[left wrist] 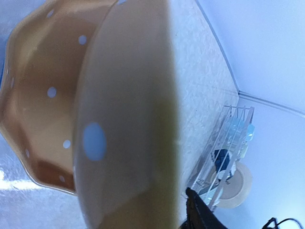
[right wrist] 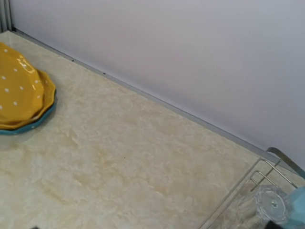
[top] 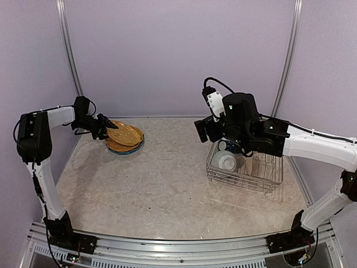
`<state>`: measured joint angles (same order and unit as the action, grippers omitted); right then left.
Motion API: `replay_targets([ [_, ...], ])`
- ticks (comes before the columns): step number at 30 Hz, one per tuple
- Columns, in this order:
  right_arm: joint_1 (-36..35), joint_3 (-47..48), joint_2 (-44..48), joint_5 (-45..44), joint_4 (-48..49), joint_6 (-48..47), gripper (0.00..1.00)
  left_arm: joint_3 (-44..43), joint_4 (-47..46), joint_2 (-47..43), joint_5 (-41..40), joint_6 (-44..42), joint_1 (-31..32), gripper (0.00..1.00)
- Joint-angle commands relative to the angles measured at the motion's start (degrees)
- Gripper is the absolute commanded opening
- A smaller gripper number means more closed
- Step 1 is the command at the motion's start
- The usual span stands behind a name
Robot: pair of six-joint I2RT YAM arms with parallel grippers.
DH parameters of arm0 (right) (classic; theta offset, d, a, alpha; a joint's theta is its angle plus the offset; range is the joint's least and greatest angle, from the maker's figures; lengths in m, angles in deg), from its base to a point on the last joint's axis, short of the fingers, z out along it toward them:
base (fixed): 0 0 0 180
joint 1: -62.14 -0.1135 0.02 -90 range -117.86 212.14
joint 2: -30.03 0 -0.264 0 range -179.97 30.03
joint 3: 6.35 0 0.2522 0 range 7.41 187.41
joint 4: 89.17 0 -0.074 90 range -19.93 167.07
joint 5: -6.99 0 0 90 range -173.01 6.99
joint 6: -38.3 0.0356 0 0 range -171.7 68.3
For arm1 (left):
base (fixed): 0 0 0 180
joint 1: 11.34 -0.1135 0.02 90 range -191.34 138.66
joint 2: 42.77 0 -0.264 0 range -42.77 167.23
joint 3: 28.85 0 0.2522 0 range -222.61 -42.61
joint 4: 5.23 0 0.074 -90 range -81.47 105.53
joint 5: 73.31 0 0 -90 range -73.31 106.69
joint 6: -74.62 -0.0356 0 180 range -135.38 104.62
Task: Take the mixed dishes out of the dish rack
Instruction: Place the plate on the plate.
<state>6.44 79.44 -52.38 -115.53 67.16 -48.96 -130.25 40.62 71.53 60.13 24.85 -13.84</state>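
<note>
The left gripper [top: 104,127] is seen at the far left of the table [top: 162,195], opening at the rim of a yellow dotted plate [top: 126,133]. That plate is slightly tilted, with its far side lying on a second yellow plate [right wrist: 45,95]. The second plate is stacked on a blue plate [right wrist: 29,128] near the back wall [top: 178,56]. In the left wrist view the tilted plate is so close that it is blurred, and one dark finger [left wrist: 198,214] is seen beside its edge.

The middle of the table is crossed by neither arm.

To the right, the right gripper [top: 201,130] is held in the air above the left end of the dish rack [top: 245,183], pointing toward the stack. It is open.

The rack stands on the table at the right. Inside it, a pale mug [top: 227,162] is seen lying at the left end. A clear glass [right wrist: 271,204] is just beside a light blue piece [right wrist: 298,206], and pale plates [top: 261,166] are stood on edge further right.
</note>
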Motion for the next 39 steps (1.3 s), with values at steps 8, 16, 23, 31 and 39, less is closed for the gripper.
replay_targets([
  [8, 1.51, -2.81, 3.74, 2.07, 2.08, 2.74, 1.0, -6.32, 9.16, 0.16, -10.2, -5.97, 0.18, 0.67],
  [16, 2.49, -4.3, 5.1, 2.89, 2.53, 3.65, 1.0, -7.1, 10.09, 1.15, -11.79, -6.43, 0.04, 0.71],
  [23, 2.93, -5.45, 6.09, 3.63, 3.14, 4.27, 1.0, -8.5, 11.9, 1.89, -16.76, -7.81, 1.1, 0.79],
  [31, 3.64, -4.73, 7.3, 1.51, 0.67, 4.89, 1.0, -10.06, 14.53, 1.98, -23.39, -8.71, 2.15, 0.89],
  [39, 5.7, -1.48, 7.76, -1.05, -9.58, 11.47, 1.0, -10.71, 15.46, 1.38, -23.65, -8.59, 2.15, 0.99],
])
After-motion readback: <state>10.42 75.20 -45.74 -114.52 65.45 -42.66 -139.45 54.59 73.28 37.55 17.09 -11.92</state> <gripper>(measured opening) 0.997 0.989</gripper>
